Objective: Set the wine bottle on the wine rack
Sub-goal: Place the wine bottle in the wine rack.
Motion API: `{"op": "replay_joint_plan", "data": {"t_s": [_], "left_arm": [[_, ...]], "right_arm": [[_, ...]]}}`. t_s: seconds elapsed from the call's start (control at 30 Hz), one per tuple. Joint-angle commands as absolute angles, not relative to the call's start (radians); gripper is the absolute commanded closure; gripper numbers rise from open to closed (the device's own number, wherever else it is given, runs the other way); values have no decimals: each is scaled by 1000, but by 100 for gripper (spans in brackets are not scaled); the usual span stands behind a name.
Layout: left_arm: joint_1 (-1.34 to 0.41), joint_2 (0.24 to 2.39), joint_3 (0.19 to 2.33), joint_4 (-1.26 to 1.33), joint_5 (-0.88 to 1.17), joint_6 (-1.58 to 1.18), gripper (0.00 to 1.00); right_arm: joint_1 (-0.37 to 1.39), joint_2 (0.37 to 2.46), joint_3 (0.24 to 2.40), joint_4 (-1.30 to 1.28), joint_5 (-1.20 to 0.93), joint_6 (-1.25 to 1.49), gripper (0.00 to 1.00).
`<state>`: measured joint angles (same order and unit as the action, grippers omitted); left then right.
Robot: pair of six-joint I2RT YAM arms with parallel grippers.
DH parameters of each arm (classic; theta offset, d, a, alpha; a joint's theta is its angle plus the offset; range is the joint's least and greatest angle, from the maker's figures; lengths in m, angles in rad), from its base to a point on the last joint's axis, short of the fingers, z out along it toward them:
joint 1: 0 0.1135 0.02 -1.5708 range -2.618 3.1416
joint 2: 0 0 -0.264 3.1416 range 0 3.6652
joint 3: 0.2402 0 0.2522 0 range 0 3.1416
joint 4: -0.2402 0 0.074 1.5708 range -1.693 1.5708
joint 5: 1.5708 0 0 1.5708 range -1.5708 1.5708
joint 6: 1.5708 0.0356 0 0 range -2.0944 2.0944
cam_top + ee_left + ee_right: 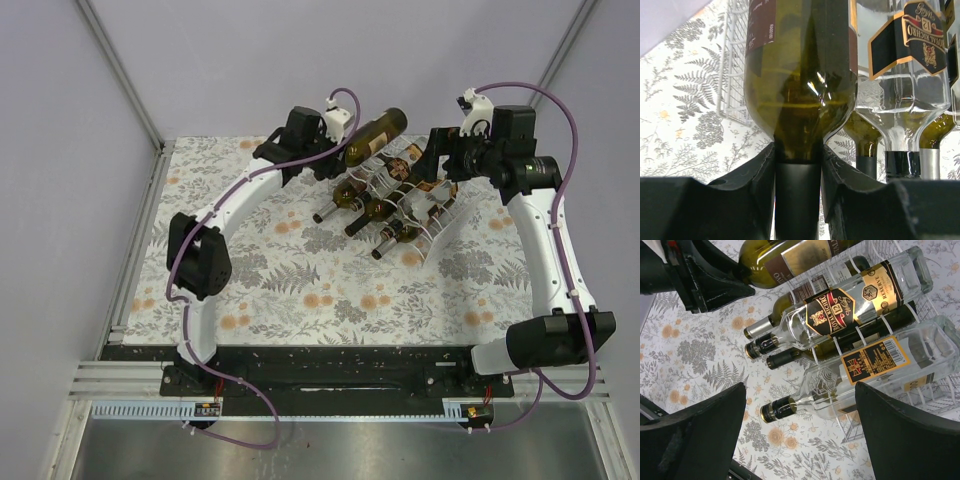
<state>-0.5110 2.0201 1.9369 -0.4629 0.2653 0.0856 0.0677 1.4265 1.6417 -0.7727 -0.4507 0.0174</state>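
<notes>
Black mounting rail (pixel 330 378) at the near edge of the table carried both arms. Beyond it lay a cloth (pixel 300 290) printed with grey ferns and orange flowers.

Mid-table stood the wine rack (pixel 432 232), a tiered frame of thin pale ribs. It already cradled several bottles lying on their sides, necks pointing toward the near left. The right wrist view showed a clear square whisky bottle (pixel 850 310) with a black and gold label in an upper cradle. A dark bottle (pixel 840 347) lay just below it, and a second clear bottle (pixel 865 370) with an orange label lay lower, nearest that camera.

The right gripper (pixel 800 430) hovered just beside the right end of the rack. Its fingers (pixel 700 440) were spread wide, with nothing between them.

At the far left end of the rack, the left gripper (pixel 797 165) was clamped on the dark neck of the wine bottle (pixel 378 133). This olive-green bottle with a maroon label hung tilted over the top tier, base raised toward the far right. Whether its body touched the ribs could not be told. In the left wrist view the neighbouring bottles lay just beside its shoulder.
</notes>
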Motion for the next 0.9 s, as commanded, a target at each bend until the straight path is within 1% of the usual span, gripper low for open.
{"op": "replay_joint_plan", "data": {"t_s": [0.0, 0.43, 0.6, 0.67, 0.8, 0.87], "left_arm": [[-523, 1985, 1956, -264, 295, 60, 100], [-548, 1976, 1839, -216, 282, 49, 100], [-552, 1980, 1825, -212, 282, 48, 100], [-552, 1986, 1825, -215, 285, 51, 95], [-555, 1991, 1825, -219, 290, 57, 78], [-555, 1994, 1825, -222, 288, 60, 72]], "right_arm": [[55, 1408, 1635, -732, -488, 28, 3], [49, 1385, 1611, -724, -506, 29, 3], [49, 1379, 1608, -724, -512, 31, 3], [48, 1378, 1606, -724, -512, 31, 3], [48, 1374, 1603, -726, -514, 31, 3], [48, 1376, 1601, -726, -517, 29, 3]]}}
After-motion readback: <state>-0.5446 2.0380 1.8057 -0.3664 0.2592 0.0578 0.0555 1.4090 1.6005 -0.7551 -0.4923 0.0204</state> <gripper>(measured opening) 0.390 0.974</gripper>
